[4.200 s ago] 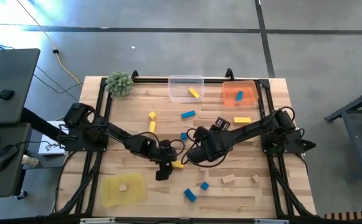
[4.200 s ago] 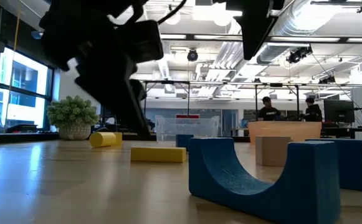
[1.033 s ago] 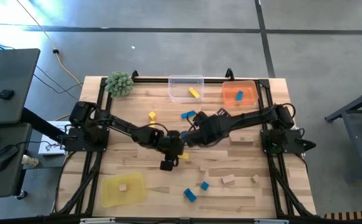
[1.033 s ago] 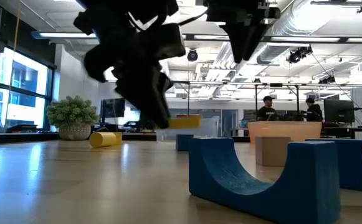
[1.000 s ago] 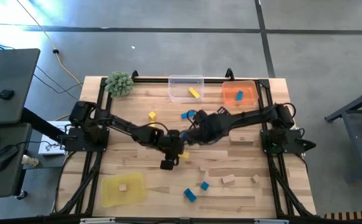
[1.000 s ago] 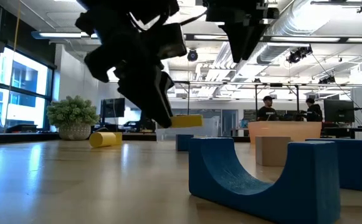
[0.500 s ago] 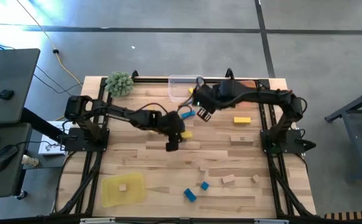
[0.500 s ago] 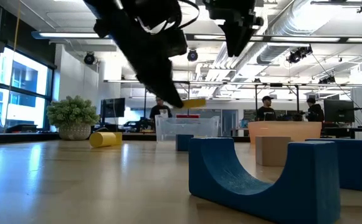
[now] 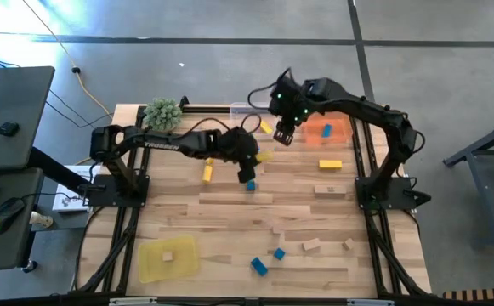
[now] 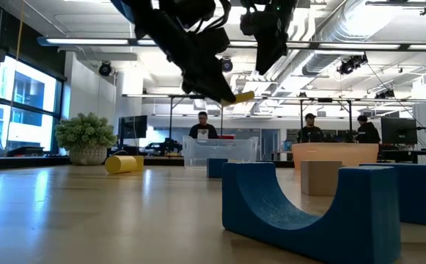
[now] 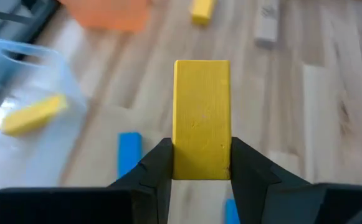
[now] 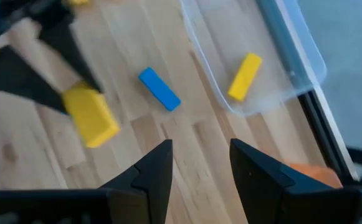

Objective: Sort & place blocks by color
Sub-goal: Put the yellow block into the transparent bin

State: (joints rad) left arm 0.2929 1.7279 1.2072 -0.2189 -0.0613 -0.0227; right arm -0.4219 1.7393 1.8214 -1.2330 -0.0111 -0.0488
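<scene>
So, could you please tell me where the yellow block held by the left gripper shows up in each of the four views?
High view: the yellow block is at the left gripper, near the clear tray.
Low view: held up high, above the clear tray.
Left wrist view: centre, between the fingers.
Right wrist view: at left.
Shared landmark: the clear tray holding a yellow bar.

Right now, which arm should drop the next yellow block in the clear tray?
Left. Its gripper is shut on a yellow block, raised beside the clear tray. The right gripper hangs open and empty.
</scene>
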